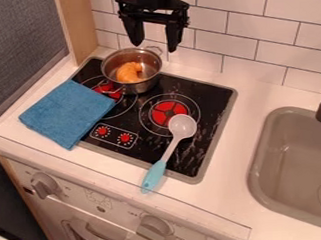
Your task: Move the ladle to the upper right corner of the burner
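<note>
Teal-handled ladle (182, 125) up front: grip end on the bench (244, 113), bowl by the burner's (212, 95) red ring. Upper R corner's unreached, so I've the whole move TBD. Pot (148, 86) beyond; my claw (155, 47) hangs farthest, fingers apart, nothing btwn.

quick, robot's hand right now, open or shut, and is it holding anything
Hand: open, holding nothing.

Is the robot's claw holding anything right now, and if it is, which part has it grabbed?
Nothing is held: the claw hangs open above the pot, and the ladle lies on the stove.
</note>
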You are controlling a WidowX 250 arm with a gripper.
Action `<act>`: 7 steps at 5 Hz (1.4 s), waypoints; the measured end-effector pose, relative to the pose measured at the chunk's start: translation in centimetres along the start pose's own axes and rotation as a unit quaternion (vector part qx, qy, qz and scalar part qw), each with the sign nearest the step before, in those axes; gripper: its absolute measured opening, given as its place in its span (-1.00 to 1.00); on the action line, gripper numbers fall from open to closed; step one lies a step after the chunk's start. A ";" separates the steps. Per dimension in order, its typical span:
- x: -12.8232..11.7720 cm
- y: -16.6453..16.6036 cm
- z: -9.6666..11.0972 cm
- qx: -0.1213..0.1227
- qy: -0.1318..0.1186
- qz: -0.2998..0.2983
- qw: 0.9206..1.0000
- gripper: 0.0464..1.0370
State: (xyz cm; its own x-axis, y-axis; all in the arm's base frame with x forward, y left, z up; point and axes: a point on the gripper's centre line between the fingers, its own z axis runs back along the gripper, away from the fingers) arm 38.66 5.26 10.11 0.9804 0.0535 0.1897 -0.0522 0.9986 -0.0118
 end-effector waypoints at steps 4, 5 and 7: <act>-7.1 -5.1 0.0 -0.049 -0.009 -0.048 0.998 0.92; -10.2 -7.1 -1.5 -0.043 0.022 -0.085 0.995 0.92; -14.6 -8.3 -2.9 -0.028 0.039 -0.097 0.994 0.92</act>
State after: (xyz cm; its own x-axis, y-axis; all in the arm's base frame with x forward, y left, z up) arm 25.31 -3.85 4.54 0.9828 -0.1422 0.1179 0.1475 0.9883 -0.0380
